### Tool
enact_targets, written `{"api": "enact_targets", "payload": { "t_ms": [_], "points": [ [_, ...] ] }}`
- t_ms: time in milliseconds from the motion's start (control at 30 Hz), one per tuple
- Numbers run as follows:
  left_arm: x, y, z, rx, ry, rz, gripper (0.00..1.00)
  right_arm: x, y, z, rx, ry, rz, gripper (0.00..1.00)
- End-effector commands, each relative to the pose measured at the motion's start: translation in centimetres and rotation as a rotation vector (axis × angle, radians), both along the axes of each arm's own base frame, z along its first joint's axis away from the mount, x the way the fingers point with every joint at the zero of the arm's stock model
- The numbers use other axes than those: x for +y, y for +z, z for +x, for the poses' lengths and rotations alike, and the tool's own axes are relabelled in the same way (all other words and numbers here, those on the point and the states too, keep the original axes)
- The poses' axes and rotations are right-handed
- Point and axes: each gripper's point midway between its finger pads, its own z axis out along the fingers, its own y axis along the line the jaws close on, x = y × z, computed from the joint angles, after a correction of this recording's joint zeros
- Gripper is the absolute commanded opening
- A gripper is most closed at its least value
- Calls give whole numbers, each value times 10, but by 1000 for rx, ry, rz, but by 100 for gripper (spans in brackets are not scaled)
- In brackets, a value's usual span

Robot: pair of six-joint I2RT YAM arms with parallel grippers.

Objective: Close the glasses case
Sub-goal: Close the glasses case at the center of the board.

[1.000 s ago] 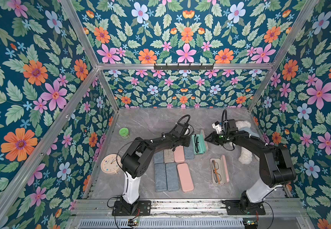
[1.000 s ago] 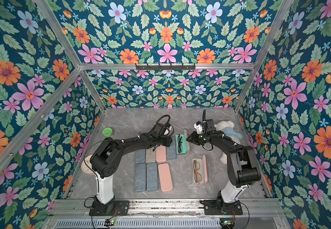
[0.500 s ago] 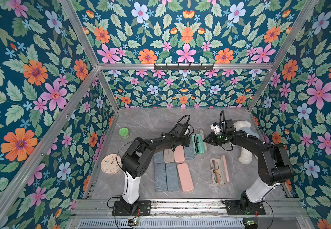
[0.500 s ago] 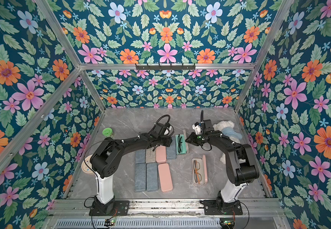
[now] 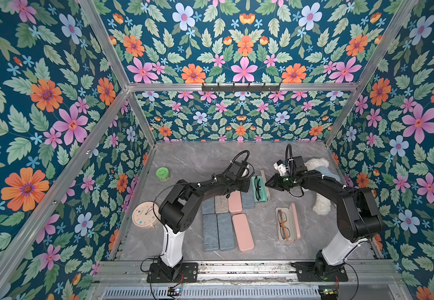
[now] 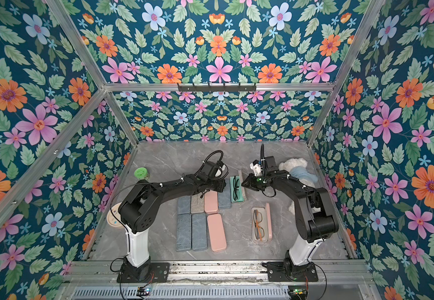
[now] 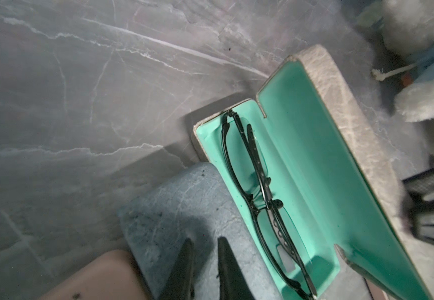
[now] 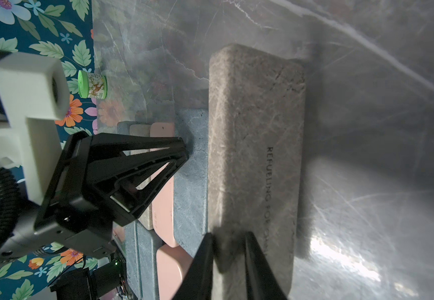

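Glasses case [image 5: 259, 189], teal-lined, is seen open near the worktop's [image 5: 200, 158] middle, its lid pushed by the right gripper [image 8: 228, 249]; "REFUELING" is legible, the rest hidden. Left gripper [image 7: 205, 249] is held narrow, empty.

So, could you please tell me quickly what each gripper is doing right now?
Left gripper: nearly closed, holding nothing, above a blue case.
Right gripper: nearly closed, empty, at the open case's lid.

Grey marble table [image 5: 192, 161] carries glasses cases [image 5: 242, 232], clock [image 5: 144, 215], green jar [image 5: 163, 173].
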Motion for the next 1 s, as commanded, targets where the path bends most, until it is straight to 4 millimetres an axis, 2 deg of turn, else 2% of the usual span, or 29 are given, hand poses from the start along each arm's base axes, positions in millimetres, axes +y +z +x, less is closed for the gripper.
{"api": "enact_targets", "payload": {
  "t_ms": [0, 467, 967],
  "points": [
    [2, -10, -7, 36, -17, 22, 21, 2, -4, -6, 24, 17, -8, 23],
    [1, -11, -8, 40, -19, 20, 20, 7, -6, -7, 27, 37, -13, 23],
    [1, -11, -8, 45, -19, 15, 20, 23, -20, -17, 69, 109, -68, 22]
  ]
}}
